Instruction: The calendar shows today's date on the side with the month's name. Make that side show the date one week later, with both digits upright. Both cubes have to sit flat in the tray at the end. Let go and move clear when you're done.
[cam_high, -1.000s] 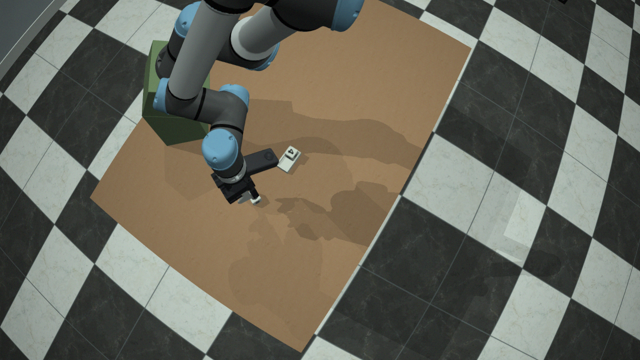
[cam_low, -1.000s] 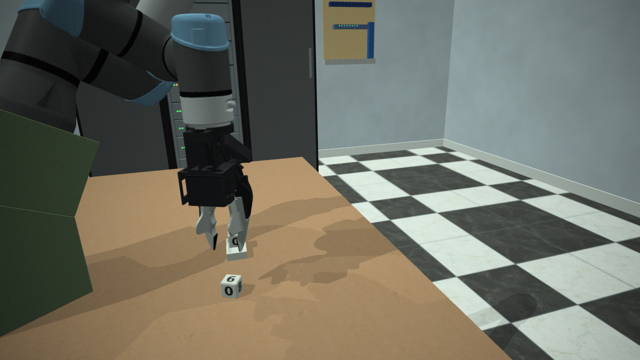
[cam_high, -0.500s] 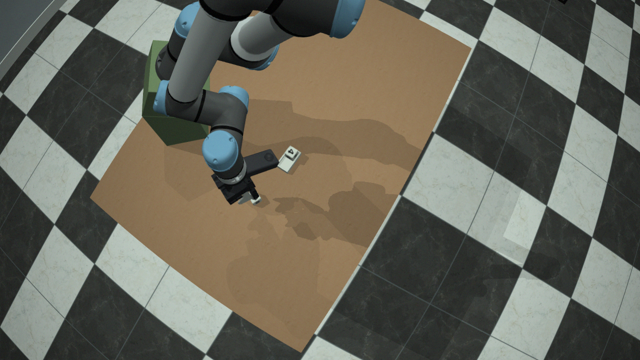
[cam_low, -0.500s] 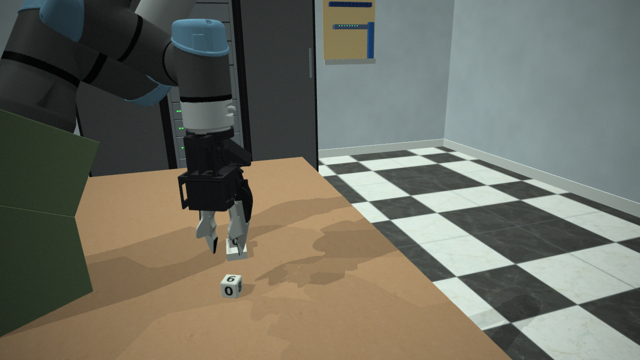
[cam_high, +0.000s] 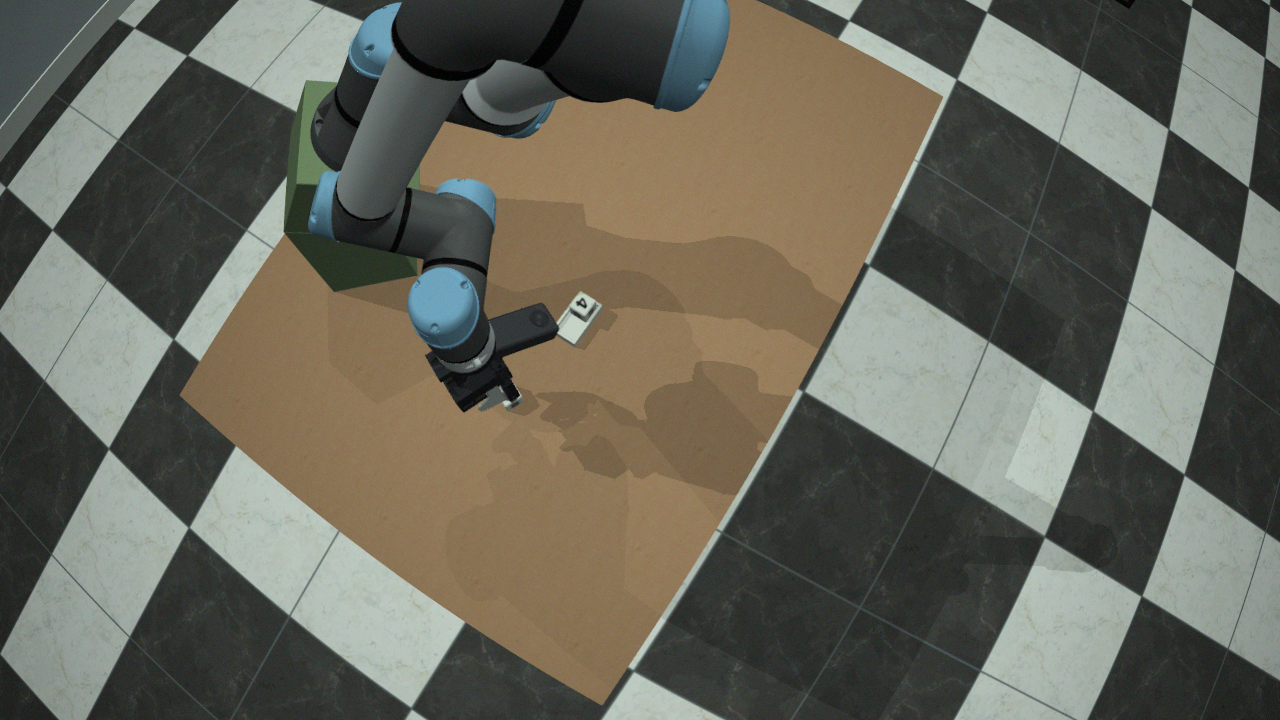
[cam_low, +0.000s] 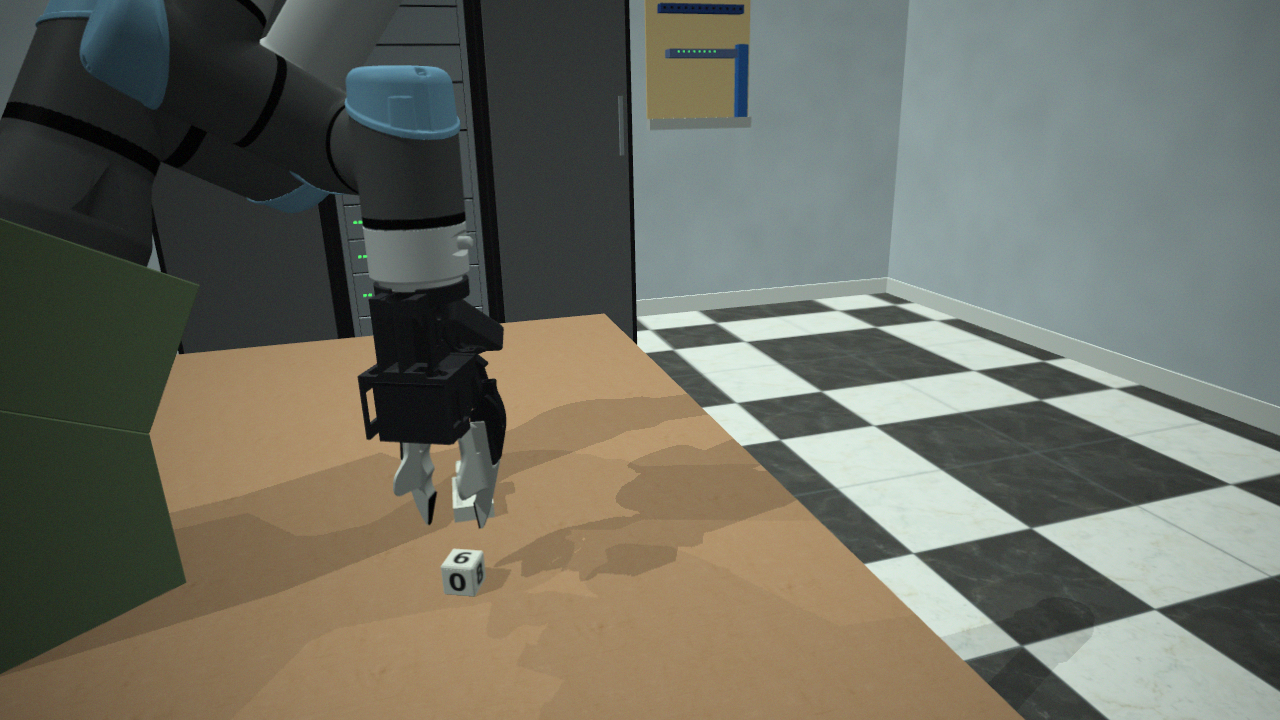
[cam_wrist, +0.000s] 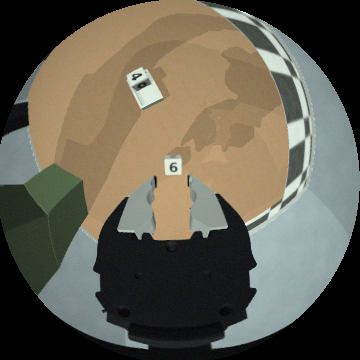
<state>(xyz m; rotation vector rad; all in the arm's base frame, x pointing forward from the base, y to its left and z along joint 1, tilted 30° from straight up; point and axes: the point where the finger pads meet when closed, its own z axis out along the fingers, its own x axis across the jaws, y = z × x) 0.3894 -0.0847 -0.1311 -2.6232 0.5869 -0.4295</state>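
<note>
The white tray (cam_high: 571, 328) (cam_low: 464, 514) (cam_wrist: 152, 98) stands on the brown table top. One white cube (cam_high: 583, 305) (cam_wrist: 135, 76) sits at one end of it with a 4 on top; a dark digit on its side is not clearly readable. The tray's other end holds no cube. The month's name cannot be seen. The other cube (cam_low: 462, 573) (cam_wrist: 173, 165) lies flat on the table apart from the tray, with a 6 on top and a 0 on one side. My gripper (cam_low: 456, 523) (cam_wrist: 172, 176) is partly open and empty, pointing down, its fingertips above the table near the loose cube.
The green pedestal (cam_high: 362, 261) (cam_low: 80, 501) (cam_wrist: 30, 225) stands at the arm's base. The black wrist bracket (cam_high: 526, 329) reaches over toward the tray in the top view. The table's edge (cam_high: 799, 391) (cam_low: 796, 496) borders the checkered floor. Dark cabinets (cam_low: 563, 161) stand behind.
</note>
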